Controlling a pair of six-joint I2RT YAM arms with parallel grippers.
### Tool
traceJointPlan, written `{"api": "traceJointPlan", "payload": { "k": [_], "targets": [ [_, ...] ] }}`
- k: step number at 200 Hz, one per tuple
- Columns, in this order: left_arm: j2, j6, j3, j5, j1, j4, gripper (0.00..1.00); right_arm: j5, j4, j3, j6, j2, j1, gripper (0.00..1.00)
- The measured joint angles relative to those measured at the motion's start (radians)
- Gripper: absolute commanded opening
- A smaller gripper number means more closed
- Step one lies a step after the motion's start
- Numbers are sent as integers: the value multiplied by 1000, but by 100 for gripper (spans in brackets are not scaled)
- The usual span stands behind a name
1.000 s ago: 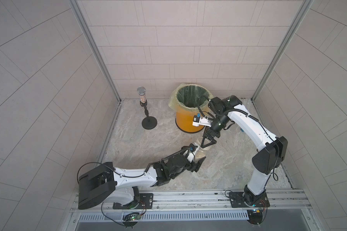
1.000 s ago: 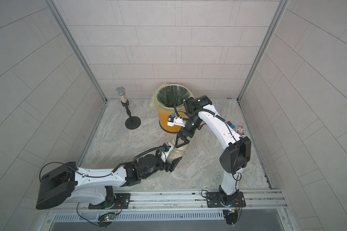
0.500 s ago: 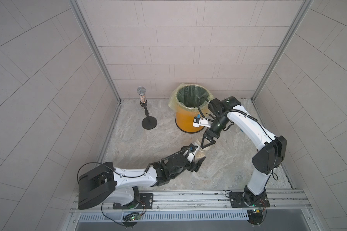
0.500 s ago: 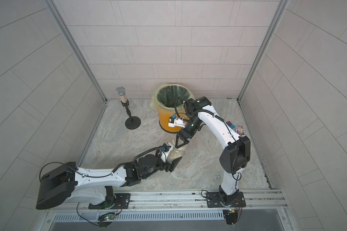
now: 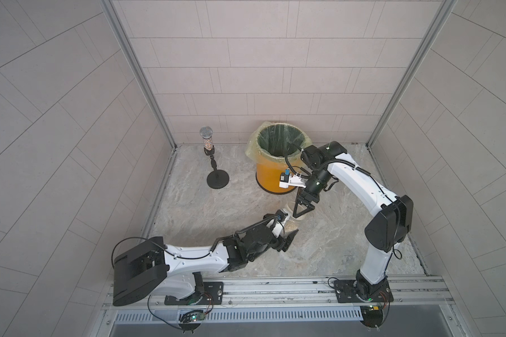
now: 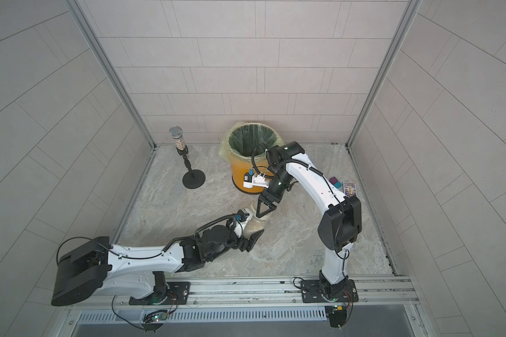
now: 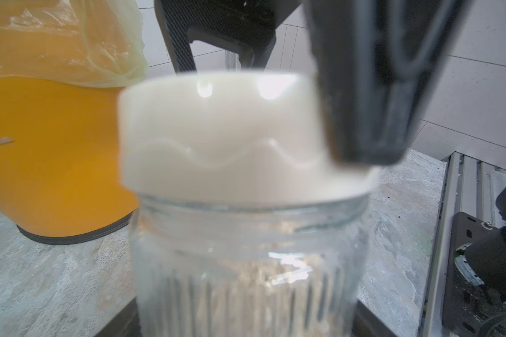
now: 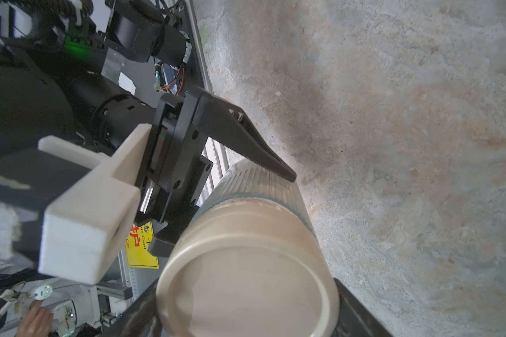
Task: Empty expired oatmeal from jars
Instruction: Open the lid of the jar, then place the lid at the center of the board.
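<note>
Here's the jar (image 5: 292, 226), near the middle of the worktop (image 5: 216, 210), just in front of the orange bin (image 5: 270, 181), and both arms are on it. The left gripper (image 8: 228, 204) comes in low from the front-left, its black jaws clamped on either side of the ribbed glass body. The jar sits tilted in that grip, lid end angled toward the bin. Whether its base touches the worktop can't be told. Through the glass, the oatmeal (image 7: 246, 291) is a pale flaky mass filling the lower part. The cream lid (image 7: 216, 131) is on. Over it, the right gripper (image 5: 303, 212) reaches down from the bin side with its jaws straddling the lid. In the left wrist view one finger (image 7: 368, 116) sits right at the lid's edge, but whether the pair has actually bitten down can't be told. The bin stands at the back edge with a yellowish liner (image 5: 254, 146) folded over its rim. A microphone on a black stand (image 5: 216, 178) waits near the back-left corner, well apart from the action.
</note>
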Motion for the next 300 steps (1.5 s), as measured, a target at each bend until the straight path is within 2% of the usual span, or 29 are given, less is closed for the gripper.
{"api": "traceJointPlan", "payload": {
  "k": [68, 119, 153, 194, 234, 300],
  "targets": [
    [-18, 0, 0, 3, 0, -10, 0, 77, 1, -2, -211, -63, 5, 40],
    [-18, 0, -5, -1, 3, 12, 0, 187, 5, -35, -272, -116, -1, 39],
    [-18, 3, -14, -9, 3, 12, 0, 257, 77, -84, -218, -130, -41, 40],
    [-69, 27, -43, -47, 3, 47, 0, 371, 241, -240, -87, -190, -211, 41],
    [-122, 71, -55, -89, 5, 90, 0, 436, 329, -413, -24, -203, -233, 42],
    [-119, 105, -72, -130, 5, 155, 0, 516, 564, -651, 44, -191, -304, 44]
  ]
}}
